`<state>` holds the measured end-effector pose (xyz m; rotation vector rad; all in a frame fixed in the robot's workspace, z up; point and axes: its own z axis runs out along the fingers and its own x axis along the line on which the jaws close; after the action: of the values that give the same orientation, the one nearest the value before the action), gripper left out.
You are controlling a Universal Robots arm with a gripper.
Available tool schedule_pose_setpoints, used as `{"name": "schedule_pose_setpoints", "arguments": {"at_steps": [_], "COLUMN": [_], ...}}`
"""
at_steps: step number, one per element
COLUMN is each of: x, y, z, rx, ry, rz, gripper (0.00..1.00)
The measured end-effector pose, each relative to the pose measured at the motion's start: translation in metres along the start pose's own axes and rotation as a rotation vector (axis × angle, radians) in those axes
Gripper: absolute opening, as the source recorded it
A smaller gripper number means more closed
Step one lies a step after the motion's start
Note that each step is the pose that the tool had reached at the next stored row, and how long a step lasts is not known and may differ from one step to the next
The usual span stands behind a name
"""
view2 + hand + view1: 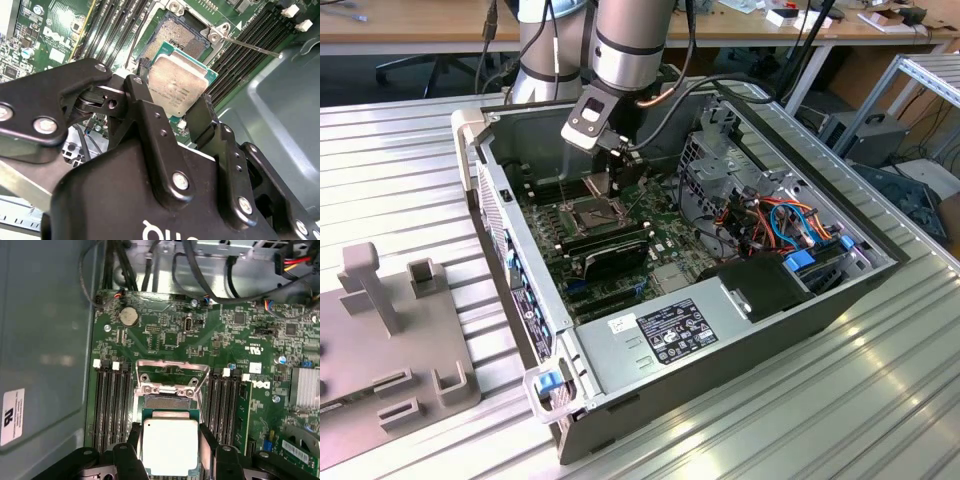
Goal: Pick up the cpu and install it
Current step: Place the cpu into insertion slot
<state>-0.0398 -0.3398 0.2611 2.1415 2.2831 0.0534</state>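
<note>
The cpu (170, 445), a flat square chip with a dull silver top, is clamped by its two opposite edges between the black fingers (134, 439) of my gripper (170, 447). It hangs level just above the motherboard, right beside the open dark socket (167, 402), whose metal frame (172, 371) is flipped up. In the second wrist view the cpu (177, 82) partly overlaps the socket (182, 37), with the gripper (172, 110) shut on it. In the exterior view the gripper (616, 178) reaches down into the open computer case, over the socket (595, 212).
Memory slots (112, 405) flank the socket on both sides. Case walls (495, 200), a drive cage (720, 165), coloured cables (790, 220) and a power supply (670, 335) surround the board. A grey fixture (390, 330) lies on the table at the exterior view's left.
</note>
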Motion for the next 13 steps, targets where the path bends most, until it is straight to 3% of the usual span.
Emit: {"name": "schedule_pose_setpoints", "arguments": {"at_steps": [13], "x": [0.0001], "y": [0.0], "z": [0.0], "rx": [0.0], "ry": [-0.0001], "rz": [0.002], "gripper": [0.55]}}
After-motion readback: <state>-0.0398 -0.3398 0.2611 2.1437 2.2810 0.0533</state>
